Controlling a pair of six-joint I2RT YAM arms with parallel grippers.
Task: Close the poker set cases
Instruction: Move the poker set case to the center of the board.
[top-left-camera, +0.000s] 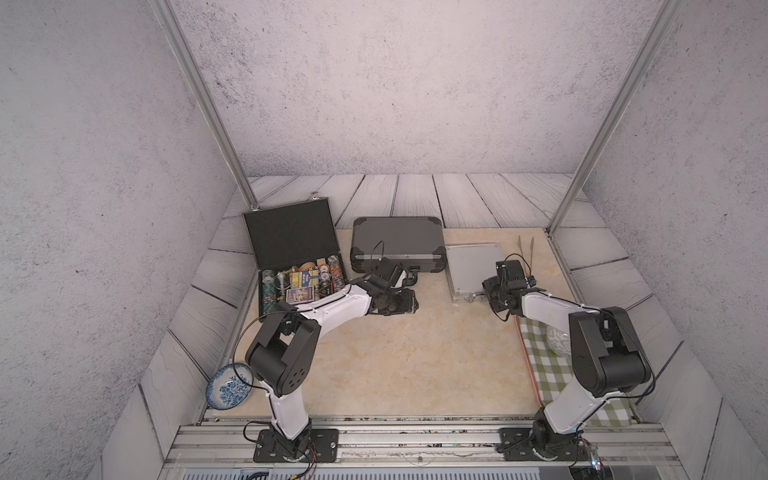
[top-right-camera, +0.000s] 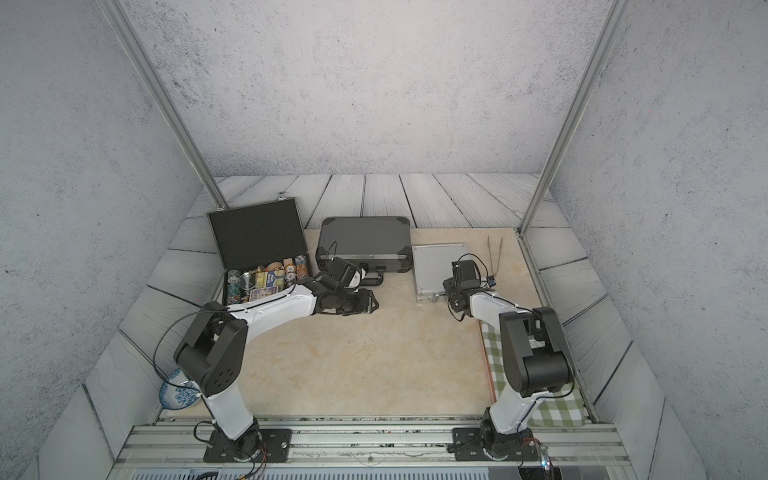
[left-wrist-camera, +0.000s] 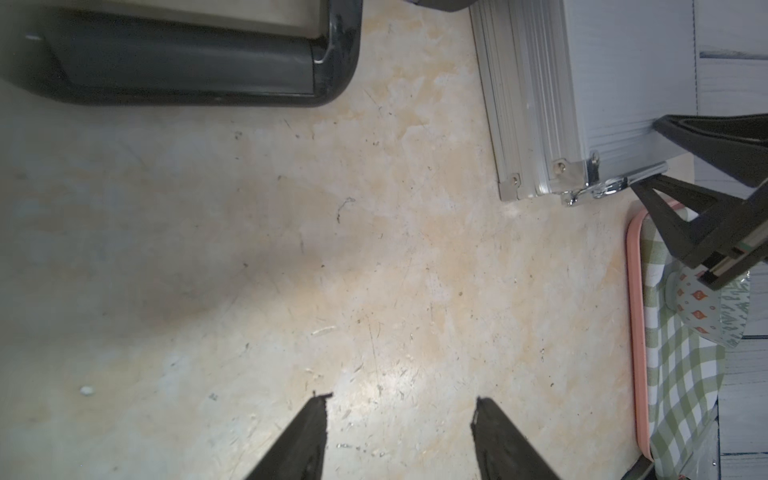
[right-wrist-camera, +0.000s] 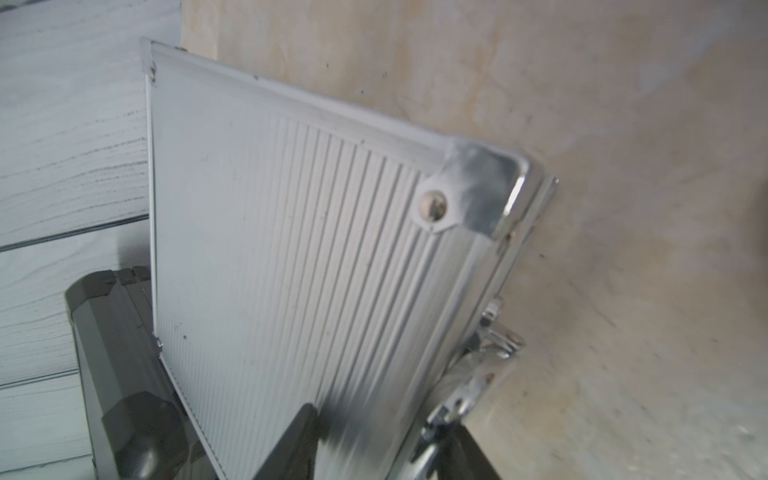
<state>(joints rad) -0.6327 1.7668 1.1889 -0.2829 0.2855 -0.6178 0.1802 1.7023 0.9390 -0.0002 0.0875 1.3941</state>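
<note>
Left end effector (left-wrist-camera: 402, 399) half-open, empty, over table (left-wrist-camera: 291, 249); right end effector (left-wrist-camera: 647, 156) astride silver case (left-wrist-camera: 623, 75) edge, grip unclear.

The silver case (right-wrist-camera: 291, 249) is ribbed aluminium, matt on the lid, with shiny chrome on its corner and latch. The dark grey case (top-left-camera: 395, 239) has a smooth panel and glossy black plastic corners. The black case (top-left-camera: 291, 235) is lined with matt, foam-like material. The table (top-left-camera: 395, 365) looks like smooth beige stone, lightly scratched. The cloth (top-left-camera: 544, 374) is matt
</note>
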